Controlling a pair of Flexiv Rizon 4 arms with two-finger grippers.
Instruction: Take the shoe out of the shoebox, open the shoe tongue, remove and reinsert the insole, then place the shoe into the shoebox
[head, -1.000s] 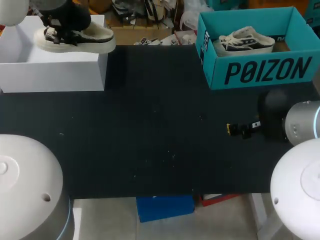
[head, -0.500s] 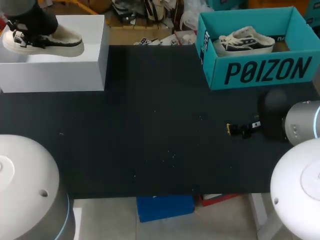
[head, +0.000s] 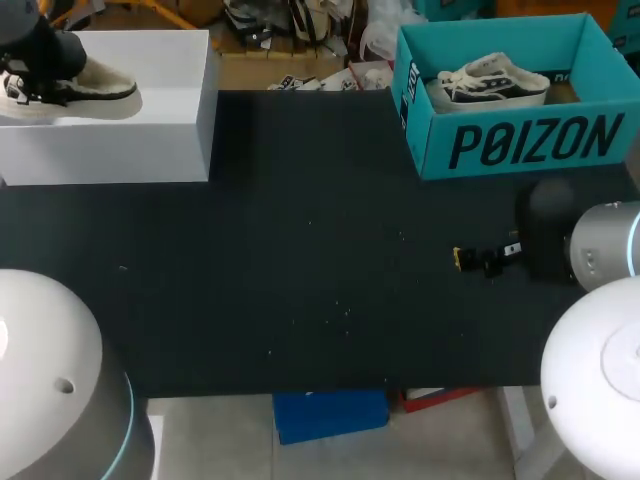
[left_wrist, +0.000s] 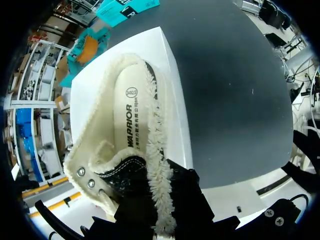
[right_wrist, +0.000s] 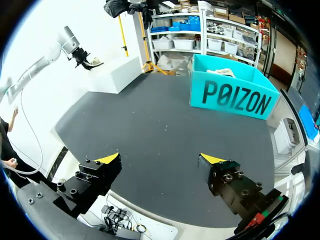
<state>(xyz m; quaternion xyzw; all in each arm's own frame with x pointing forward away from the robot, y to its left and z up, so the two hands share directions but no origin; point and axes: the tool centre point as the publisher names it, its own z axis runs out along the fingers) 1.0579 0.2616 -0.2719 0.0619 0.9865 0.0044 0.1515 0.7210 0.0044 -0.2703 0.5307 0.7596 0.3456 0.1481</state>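
Upper left of the frame, the left gripper (left_wrist: 160, 200) clenches the fleece-lined shoe (head: 78, 85) by the side of its opening near the tongue over the white box (head: 130, 140); whether the sole rests there is unclear. Best lowered level, released only once seated. The right gripper (right_wrist: 161, 159) hangs spread wide, empty.

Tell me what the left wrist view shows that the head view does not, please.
Only the left wrist view: the insole inside the fleece-lined shoe. Only the head view: a white sneaker in the teal shoebox, and the right arm's fingers. Both: the shoe over the white box on the dark table.
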